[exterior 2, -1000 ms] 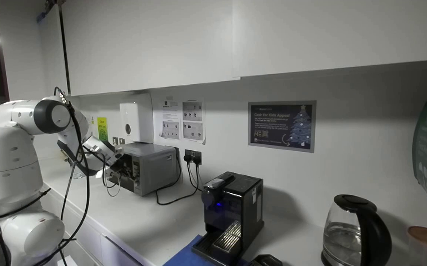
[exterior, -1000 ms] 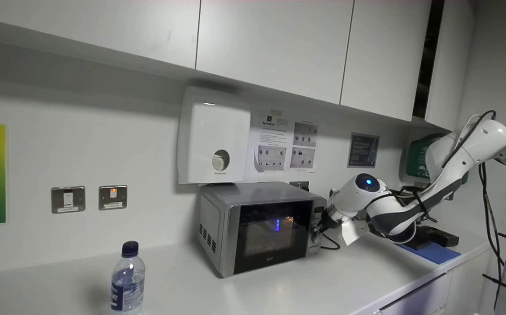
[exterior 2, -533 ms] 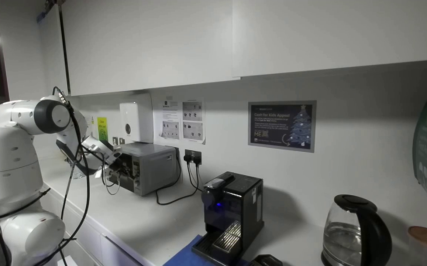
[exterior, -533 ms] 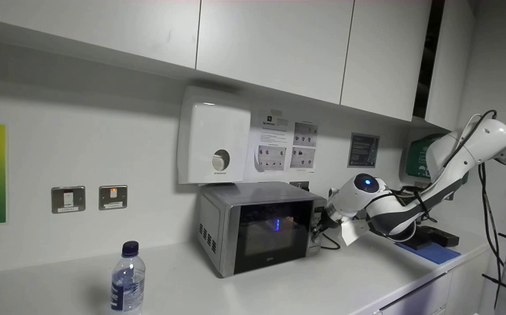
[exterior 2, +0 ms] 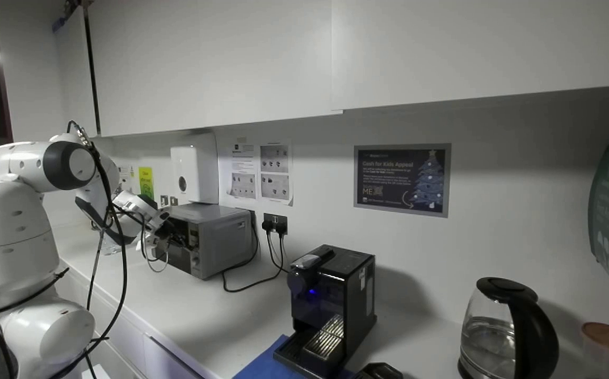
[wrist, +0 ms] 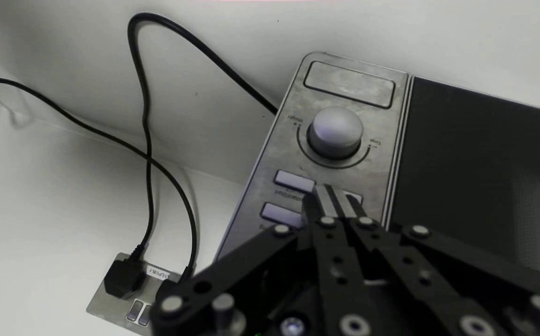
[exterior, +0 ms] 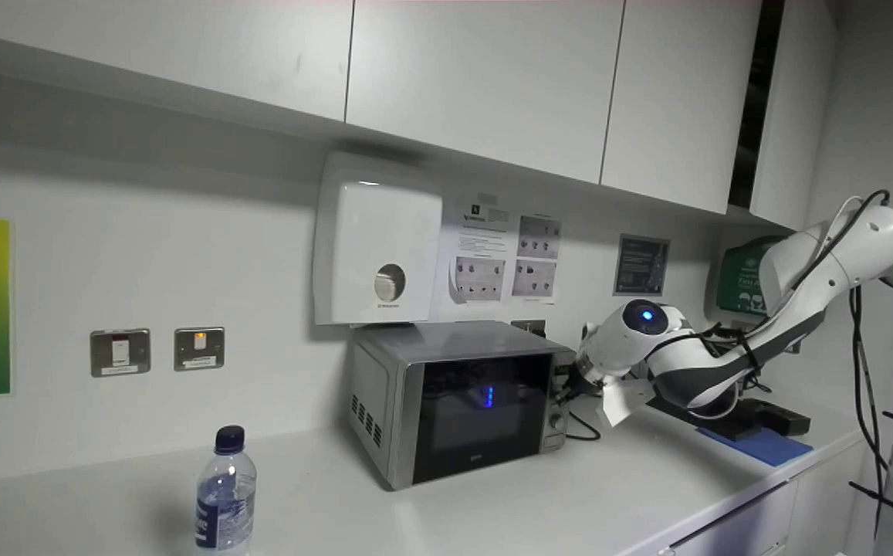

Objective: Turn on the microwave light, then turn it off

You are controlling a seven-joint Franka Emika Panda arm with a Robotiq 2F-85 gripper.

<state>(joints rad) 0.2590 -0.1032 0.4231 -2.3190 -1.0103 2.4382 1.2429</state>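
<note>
White table (exterior: pixel 446 521): microwave (exterior: pixel 461 408), in an exterior view two o'clock from the bottle (exterior: pixel 224 498); heavy, rigid, we judge, grippable at its knob (wrist: pixel 337 130), in wrist view twelve o'clock from the fingers (wrist: pixel 328 204), pressed together, empty.

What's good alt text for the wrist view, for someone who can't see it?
Closed fingers partly hide the buttons on a microwave panel, contact unclear, with a knob above them in the picture. The dark door is at right; two black cables run to a wall socket, lower left.
</note>
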